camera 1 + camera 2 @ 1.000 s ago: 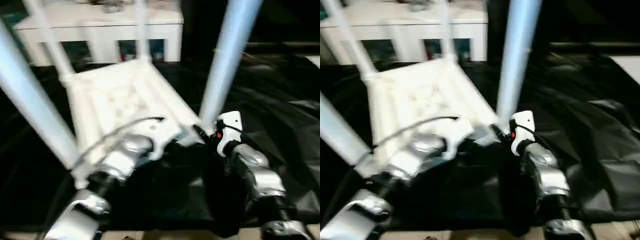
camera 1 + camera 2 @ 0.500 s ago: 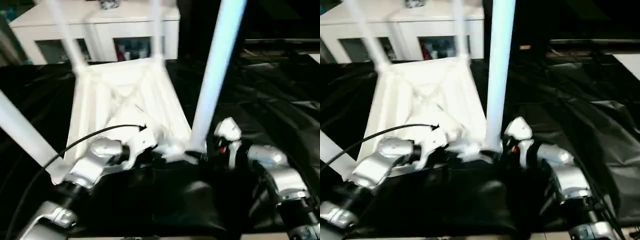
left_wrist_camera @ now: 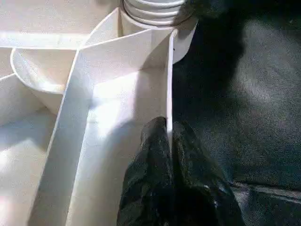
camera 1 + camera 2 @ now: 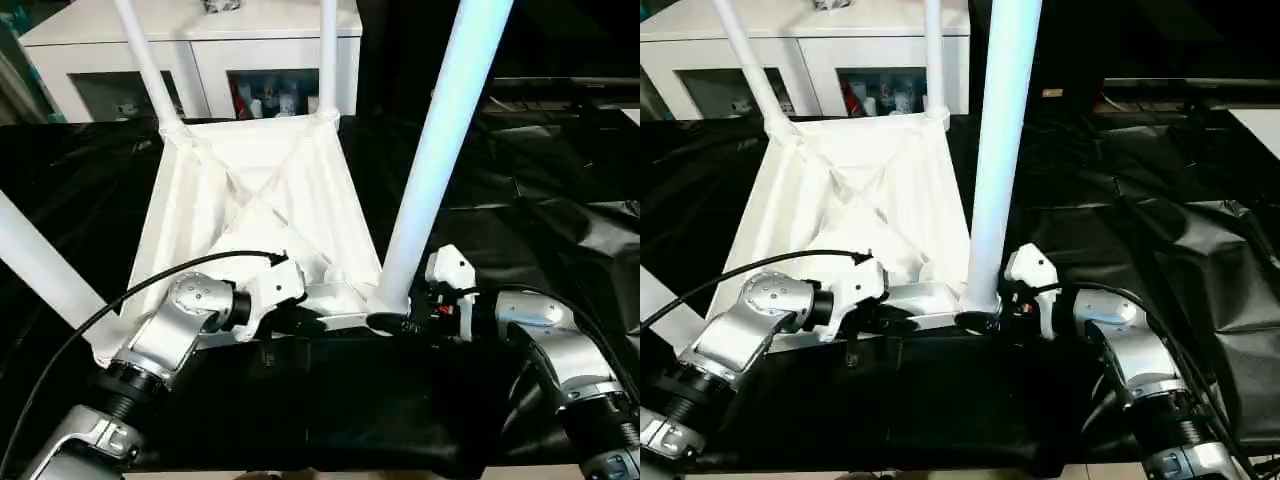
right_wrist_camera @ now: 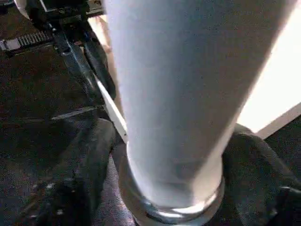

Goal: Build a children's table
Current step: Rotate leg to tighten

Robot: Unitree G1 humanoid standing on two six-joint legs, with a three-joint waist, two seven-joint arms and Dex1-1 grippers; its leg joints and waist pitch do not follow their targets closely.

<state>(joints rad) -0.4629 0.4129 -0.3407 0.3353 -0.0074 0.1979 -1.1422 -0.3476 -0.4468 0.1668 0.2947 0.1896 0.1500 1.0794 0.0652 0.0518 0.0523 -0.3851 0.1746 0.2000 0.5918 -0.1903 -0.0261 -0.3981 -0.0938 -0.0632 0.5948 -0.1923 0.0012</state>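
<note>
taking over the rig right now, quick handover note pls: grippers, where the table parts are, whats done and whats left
Left gripper: shut, pinching the near rim wall of the table top.
Right gripper: fingers either side of the base of the near right leg, at its corner socket; firm grip not confirmed.
Table top lies upside down on the black sheet, in front of the white cabinet.
Done: all four legs stand in the corner sockets.
Left: check the near right leg is seated, then release; the table is not yet turned upright.
</note>
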